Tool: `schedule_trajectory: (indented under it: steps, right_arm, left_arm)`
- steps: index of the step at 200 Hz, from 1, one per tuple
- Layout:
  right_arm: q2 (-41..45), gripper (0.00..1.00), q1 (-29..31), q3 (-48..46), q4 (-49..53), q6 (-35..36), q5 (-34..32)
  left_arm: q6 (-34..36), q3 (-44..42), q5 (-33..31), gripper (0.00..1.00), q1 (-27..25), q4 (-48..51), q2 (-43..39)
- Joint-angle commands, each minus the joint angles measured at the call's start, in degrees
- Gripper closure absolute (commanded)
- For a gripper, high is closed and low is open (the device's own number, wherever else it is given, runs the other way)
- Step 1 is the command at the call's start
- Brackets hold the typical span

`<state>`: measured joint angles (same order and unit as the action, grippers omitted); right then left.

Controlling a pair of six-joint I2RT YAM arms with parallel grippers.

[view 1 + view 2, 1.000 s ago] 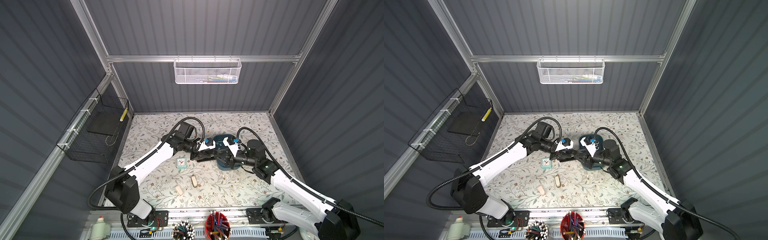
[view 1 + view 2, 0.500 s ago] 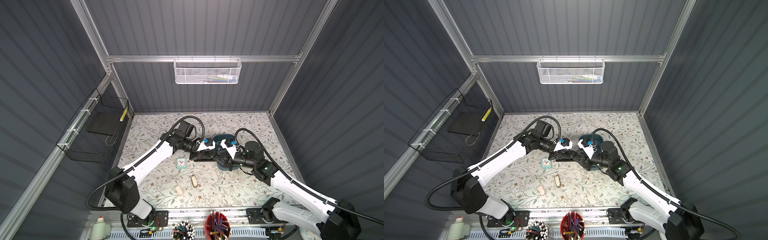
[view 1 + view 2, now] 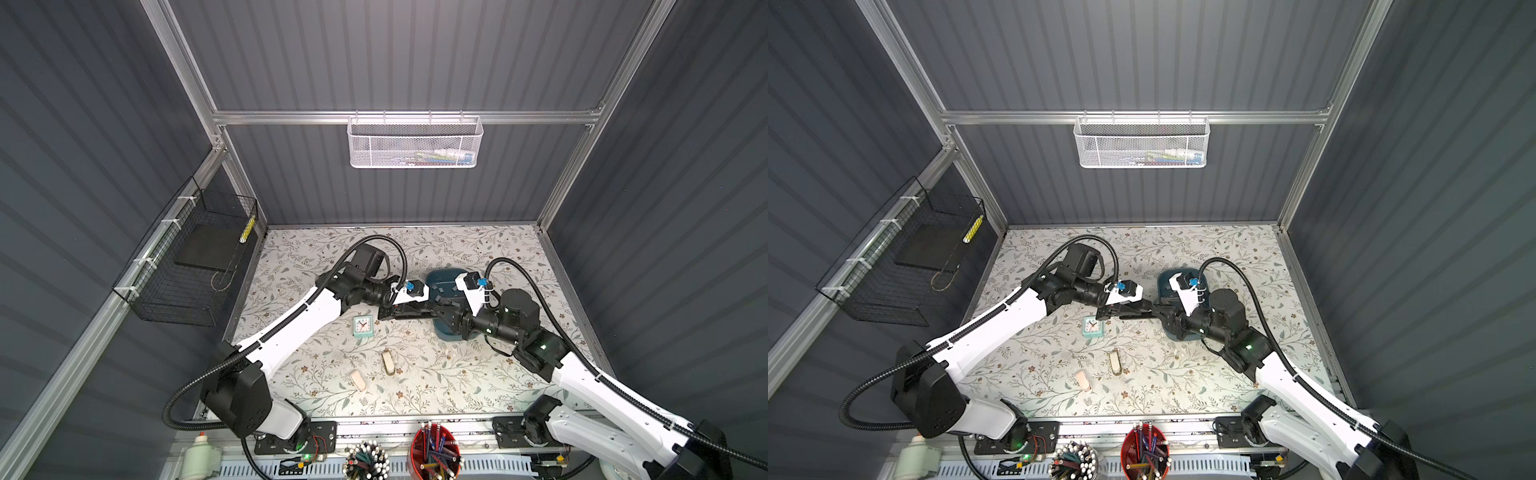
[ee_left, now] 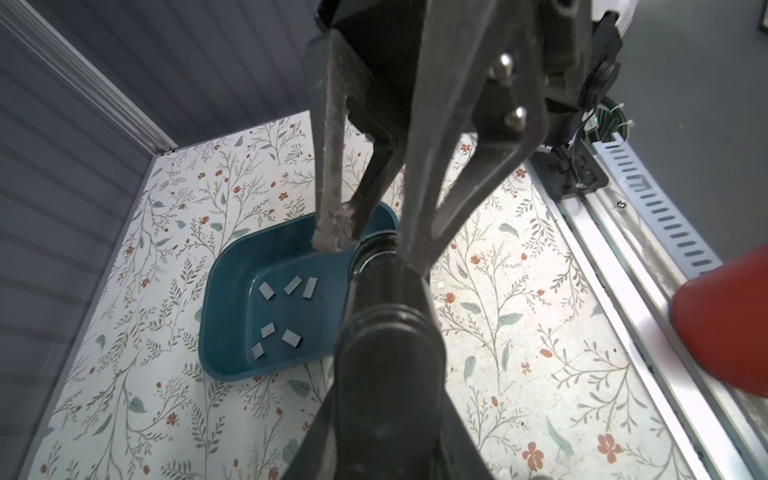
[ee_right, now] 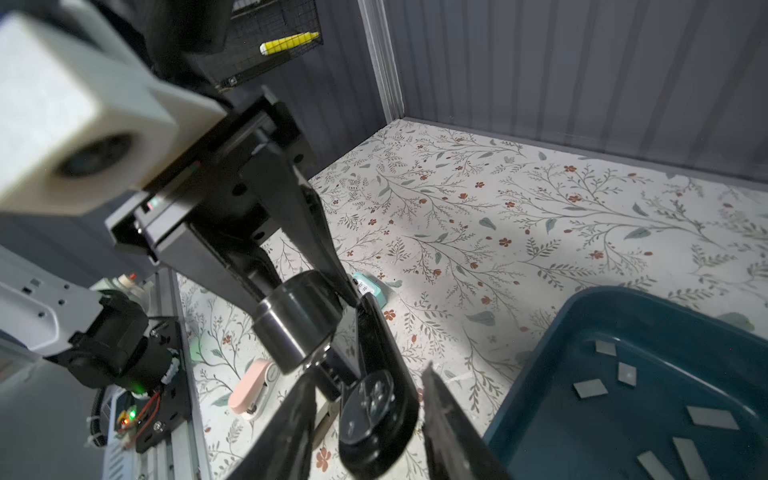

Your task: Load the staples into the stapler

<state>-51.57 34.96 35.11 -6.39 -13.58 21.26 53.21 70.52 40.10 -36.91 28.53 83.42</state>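
Grey staples (image 4: 291,337), six short flat strips, lie loose on the floor of a teal tray (image 4: 232,266) that rests on the flower-patterned table (image 4: 519,332). Three lie together near the middle of the tray and three more toward one end; none overlaps another.

Above the table, just beside the tray's rim, the two arms meet around a black stapler (image 3: 409,311). The left gripper (image 5: 303,307) is pressed together on the stapler's thick rounded body and holds it off the table, lengthwise toward the other arm. The right gripper (image 5: 365,374) has its jaws spread on either side of the stapler's narrow end, the part with a round disc; in the right wrist view a thin gap shows on each side of that part.

All the staples sit lower than the stapler and apart from both grippers. In both top views the tray lies partly under the right gripper, while the stapler hangs to its left.
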Motion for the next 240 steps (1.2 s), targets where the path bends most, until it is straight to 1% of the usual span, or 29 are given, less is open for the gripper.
schedule_trajectory:
  steps: [1, 2, 9, 27, 55, 93, 115, 165, 167, 171, 199, 213, 232, 240]
  right_arm:
    - [0.1, 0.56, 0.1, -0.6, -1.8, -12.6, -2.4]
    - [0.0, 0.56, 0.1, -0.8, -2.0, -13.4, -3.3]
    - [-0.3, 0.56, 0.1, -1.0, -2.5, -16.1, -4.1]
    - [-1.5, 0.60, 0.1, -1.3, -3.2, -21.5, -4.2]
    - [-2.5, 0.66, 0.1, -1.5, -3.5, -25.9, -4.3]
    - [-4.3, 0.70, 0.2, -1.3, -4.0, -28.1, -4.0]
    - [-6.3, 0.73, 0.3, -0.8, -5.5, -29.7, -2.7]
    - [-10.2, 0.74, 0.7, 0.1, -8.0, -32.9, -2.6]
    - [-10.3, 0.74, 0.8, 0.1, -8.2, -33.0, -0.9]
    - [-10.7, 0.74, 0.7, 0.2, -8.6, -33.1, -0.2]
    - [-12.2, 0.75, 1.1, 0.9, -9.6, -33.8, 0.2]
    - [-12.2, 0.80, 1.1, 0.8, -9.8, -34.0, -0.1]
    - [-12.2, 0.94, 1.1, 0.2, -10.6, -34.4, -1.0]
    - [-12.2, 0.99, 1.1, 0.1, -10.6, -34.5, -1.1]
  left_arm:
    - [0.1, -2.0, -1.9, 1.00, 0.4, -7.2, -3.9]
    - [0.1, -2.1, -2.0, 1.00, 0.4, -7.4, -4.0]
    - [0.1, -2.8, -2.3, 1.00, 0.5, -8.1, -4.8]
    - [-0.1, -4.6, -2.3, 1.00, 0.3, -10.1, -6.1]
    - [-0.7, -4.8, -2.8, 1.00, 0.3, -10.7, -6.9]
    - [-0.6, -4.8, -3.0, 1.00, -0.1, -11.1, -6.2]
    - [-0.2, -4.4, -2.6, 1.00, -0.3, -11.2, -5.2]
    - [0.3, -4.2, -2.6, 1.00, -1.0, -12.1, -3.4]
    - [0.4, -4.2, -2.6, 1.00, -1.0, -12.1, -3.3]
    - [0.5, -4.1, -2.6, 1.00, -1.1, -12.1, -3.2]
    - [0.7, -4.0, -3.0, 1.00, -1.3, -12.0, -2.7]
    - [0.6, -4.1, -3.4, 1.00, -1.3, -12.1, -2.9]
    - [0.6, -4.1, -3.3, 1.00, -1.3, -12.1, -2.8]
    - [0.6, -4.0, -3.0, 1.00, -1.3, -12.1, -2.7]
